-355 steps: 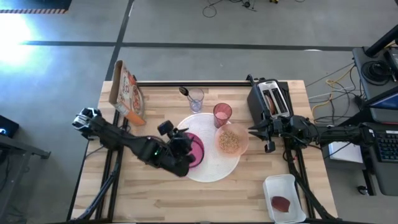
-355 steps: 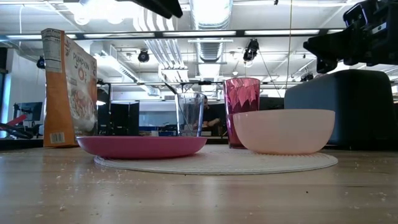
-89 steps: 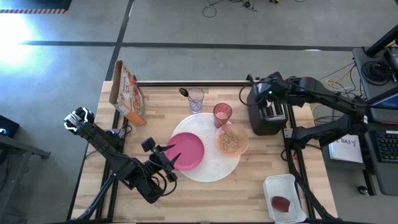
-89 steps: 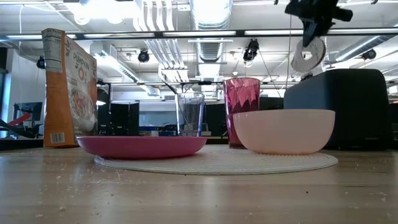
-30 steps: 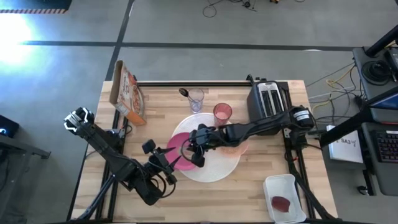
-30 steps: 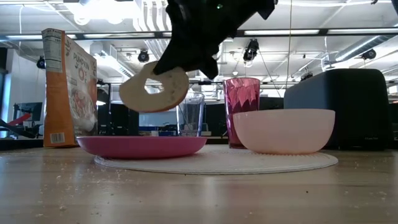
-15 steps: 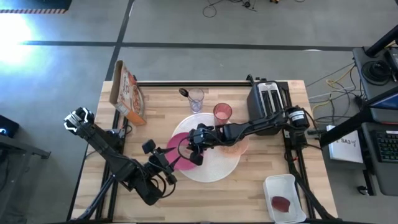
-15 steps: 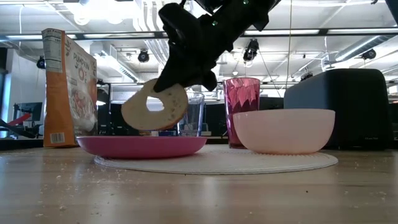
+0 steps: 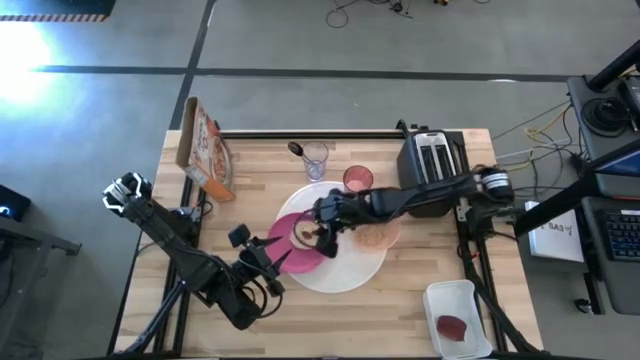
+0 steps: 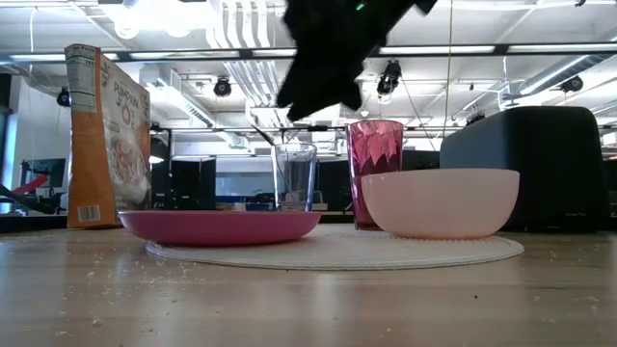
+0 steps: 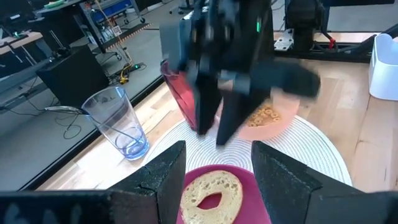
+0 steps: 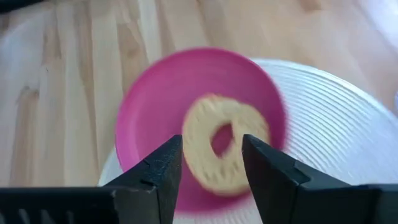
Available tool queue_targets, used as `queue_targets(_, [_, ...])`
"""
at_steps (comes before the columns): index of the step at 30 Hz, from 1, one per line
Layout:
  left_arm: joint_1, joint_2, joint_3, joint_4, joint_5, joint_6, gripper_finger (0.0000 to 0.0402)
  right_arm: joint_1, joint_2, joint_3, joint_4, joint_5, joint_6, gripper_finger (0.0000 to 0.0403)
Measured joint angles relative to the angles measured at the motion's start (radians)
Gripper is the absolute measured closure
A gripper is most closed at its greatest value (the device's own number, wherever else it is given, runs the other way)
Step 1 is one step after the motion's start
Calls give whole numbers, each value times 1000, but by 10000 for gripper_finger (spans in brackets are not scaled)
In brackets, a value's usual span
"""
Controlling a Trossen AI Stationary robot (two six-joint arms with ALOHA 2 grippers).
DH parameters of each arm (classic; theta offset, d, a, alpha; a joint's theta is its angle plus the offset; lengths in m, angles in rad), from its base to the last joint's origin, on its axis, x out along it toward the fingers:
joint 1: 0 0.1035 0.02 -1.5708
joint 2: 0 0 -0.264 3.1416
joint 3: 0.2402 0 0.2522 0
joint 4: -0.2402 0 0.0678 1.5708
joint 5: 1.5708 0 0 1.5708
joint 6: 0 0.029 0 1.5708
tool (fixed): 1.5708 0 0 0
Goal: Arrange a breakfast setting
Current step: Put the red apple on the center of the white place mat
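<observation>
A toasted bagel half (image 12: pixel 224 149) lies flat on the magenta plate (image 9: pixel 285 228), which rests on the left part of the white round mat (image 9: pixel 355 268). My right gripper (image 9: pixel 322 238) hangs open just above the bagel (image 11: pixel 211 194), touching nothing. My left gripper (image 9: pixel 272 262) waits open at the plate's near left edge. The peach bowl (image 9: pixel 372 232), holding cereal, sits on the mat's right side. The pink cup (image 9: pixel 357 180) stands behind the bowl. The clear glass (image 9: pixel 315 158) holds the spoon (image 9: pixel 296 148). In the low view the plate's rim (image 10: pixel 220 226) hides the bagel.
The orange cereal box (image 9: pixel 205 150) stands at the far left of the table. A dark toaster (image 9: pixel 432 160) is at the far right. A white container (image 9: pixel 457 318) with a red thing in it sits at the near right corner. Bare wood lies along the near edge.
My right gripper has carried the bagel half down over the plate and let it go. The bagel, tilted in the fingers before, now lies flat on the plate. The gripper has then risen and drawn back a little toward the table's right.
</observation>
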Motion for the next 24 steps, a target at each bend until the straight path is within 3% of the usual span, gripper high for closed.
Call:
queue_targets(7, [0,0,-6,-4,-21,-10,235,29,-192,1,-348,2,112,257])
queue_targets(11, [0,0,-6,-8,-24,-11,235,100,-292,-35,-501,65,241,266])
queue_targets(20, [13,-3,-12,-19,-29,2,235,340,-457,-232,-605,104,784,258])
queue_targets(24, [13,-3,-12,-9,-29,18,235,441,-480,-322,-606,34,1011,235])
